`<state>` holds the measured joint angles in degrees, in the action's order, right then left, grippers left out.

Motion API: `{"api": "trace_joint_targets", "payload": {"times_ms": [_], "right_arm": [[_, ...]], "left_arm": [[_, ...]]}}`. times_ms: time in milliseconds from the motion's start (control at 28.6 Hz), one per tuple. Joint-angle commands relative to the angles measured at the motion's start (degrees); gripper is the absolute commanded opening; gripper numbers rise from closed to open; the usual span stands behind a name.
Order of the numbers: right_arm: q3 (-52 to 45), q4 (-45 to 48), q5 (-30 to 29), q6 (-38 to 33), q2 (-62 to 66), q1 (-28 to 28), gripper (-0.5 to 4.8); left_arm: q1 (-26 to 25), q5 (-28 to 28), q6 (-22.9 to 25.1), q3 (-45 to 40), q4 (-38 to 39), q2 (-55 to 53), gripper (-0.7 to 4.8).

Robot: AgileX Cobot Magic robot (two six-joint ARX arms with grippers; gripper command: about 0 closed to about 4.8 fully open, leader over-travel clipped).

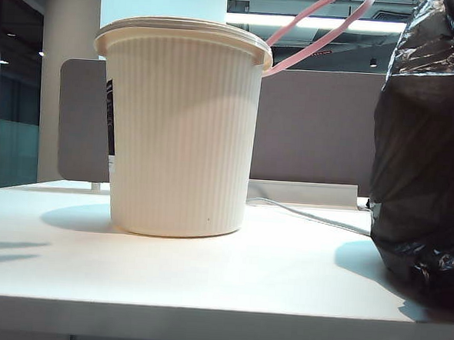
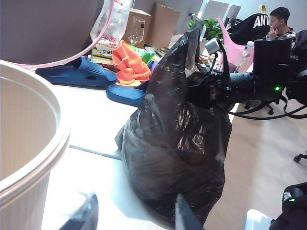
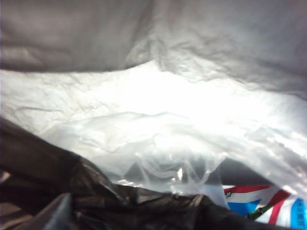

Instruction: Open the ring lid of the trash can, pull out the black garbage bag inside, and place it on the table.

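The cream ribbed trash can point(image 1: 183, 136) stands on the white table point(image 1: 205, 276). Its pink ring lid point(image 1: 313, 29) is swung up behind the rim. The black garbage bag point(image 1: 423, 174) stands on the table to the can's right. In the left wrist view my left gripper point(image 2: 134, 215) is open over the table between the can point(image 2: 24, 134) and the bag point(image 2: 177, 143), with nothing in it. My right gripper point(image 2: 204, 91) is at the bag's top. In the right wrist view one finger point(image 3: 55, 211) stands far to the side, with loose black film point(image 3: 144, 206) beside it; the other finger is hidden.
A grey partition point(image 1: 314, 129) stands behind the table and a white cable point(image 1: 309, 215) runs along its back. Blue slippers point(image 2: 76, 72), an orange cloth point(image 2: 129, 62) and boxes lie beyond the can. Clear film and a coloured packet point(image 3: 259, 203) show inside the bag.
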<state>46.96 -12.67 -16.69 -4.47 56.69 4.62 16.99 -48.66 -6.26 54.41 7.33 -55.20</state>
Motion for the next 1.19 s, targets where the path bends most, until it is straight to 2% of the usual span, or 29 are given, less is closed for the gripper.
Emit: {"api": "trace_joint_targets", "payload": {"times_ms": [35, 770, 875, 980, 1190], "right_arm": [[0.3, -1.6, -0.4, 0.0, -2.5, -0.1, 3.39], [0.3, -18.5, 1.8, -0.1, -18.2, -0.1, 3.38], [0.3, -18.4, 3.5, -0.2, -19.1, -0.1, 3.28], [0.3, -17.4, 4.1, -0.2, -18.9, -0.1, 2.78], [0.3, -17.1, 4.0, -0.5, -18.8, -0.1, 2.79]], "left_arm": [[0.1, -0.5, -0.2, 0.1, -1.0, 0.2, 2.06], [0.1, -3.1, -0.2, 0.1, -1.1, 0.2, 2.06], [0.1, -3.1, -0.2, 0.1, -1.1, 0.2, 2.06], [0.1, -3.1, -0.2, 0.1, -1.1, 0.2, 2.06], [0.1, -3.3, -1.2, 0.1, -1.0, 0.2, 2.06]]}}
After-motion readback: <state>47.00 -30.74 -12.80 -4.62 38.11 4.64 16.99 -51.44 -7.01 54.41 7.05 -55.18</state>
